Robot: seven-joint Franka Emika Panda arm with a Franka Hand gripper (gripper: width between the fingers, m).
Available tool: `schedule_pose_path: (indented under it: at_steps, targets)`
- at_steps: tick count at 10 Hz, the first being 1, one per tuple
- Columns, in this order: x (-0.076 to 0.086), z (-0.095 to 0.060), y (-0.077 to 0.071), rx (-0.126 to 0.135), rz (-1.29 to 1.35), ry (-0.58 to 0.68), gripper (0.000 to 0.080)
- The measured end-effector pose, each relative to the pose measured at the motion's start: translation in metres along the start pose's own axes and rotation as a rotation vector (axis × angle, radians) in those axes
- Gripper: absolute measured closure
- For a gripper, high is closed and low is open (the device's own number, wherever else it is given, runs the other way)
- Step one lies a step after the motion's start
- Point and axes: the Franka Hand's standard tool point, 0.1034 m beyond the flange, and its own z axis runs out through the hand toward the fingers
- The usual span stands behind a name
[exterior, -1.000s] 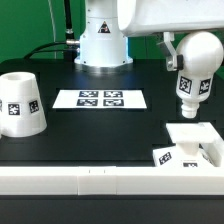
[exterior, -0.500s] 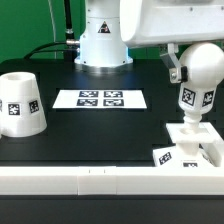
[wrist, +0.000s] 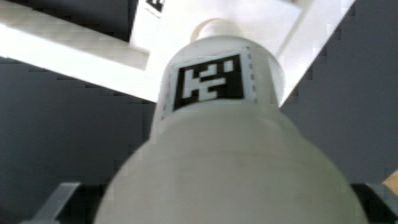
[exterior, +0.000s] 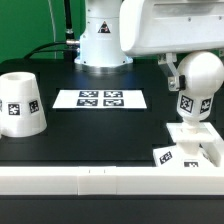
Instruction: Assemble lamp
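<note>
My gripper (exterior: 186, 68) is shut on the white ball bulb (exterior: 198, 85) and holds it upright, neck down, at the exterior view's right. The bulb's neck meets the top of the low square base (exterior: 205, 150), which lies by the front rail. In the wrist view the bulb (wrist: 214, 130) fills the picture with its tag facing the camera, and its neck reaches down to the base (wrist: 71, 50). The gripper (wrist: 217, 205) has a finger showing at each side of the ball. The tapered shade (exterior: 20, 103) stands alone at the exterior view's left.
The marker board (exterior: 100, 99) lies flat at the middle back. The arm's white pedestal (exterior: 103, 45) stands behind it. A long white rail (exterior: 90, 181) runs along the front edge. Cables lie at the back left.
The gripper has come down with the bulb, and its neck now meets the base. In the last half second the bulb's tags still face the same way, so the bulb seems not to have turned.
</note>
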Motion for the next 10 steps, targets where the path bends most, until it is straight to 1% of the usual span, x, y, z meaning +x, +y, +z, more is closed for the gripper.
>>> schedule_pose_path:
  at_steps: [4,7,10]
  targets:
    - [-0.007,0.010,-0.001,0.001,0.001,-0.004,0.0222]
    - [-0.009,0.013,-0.002,-0.007,0.001,0.028,0.0222]
    - [-0.009,0.014,-0.002,-0.009,0.001,0.033,0.0222]
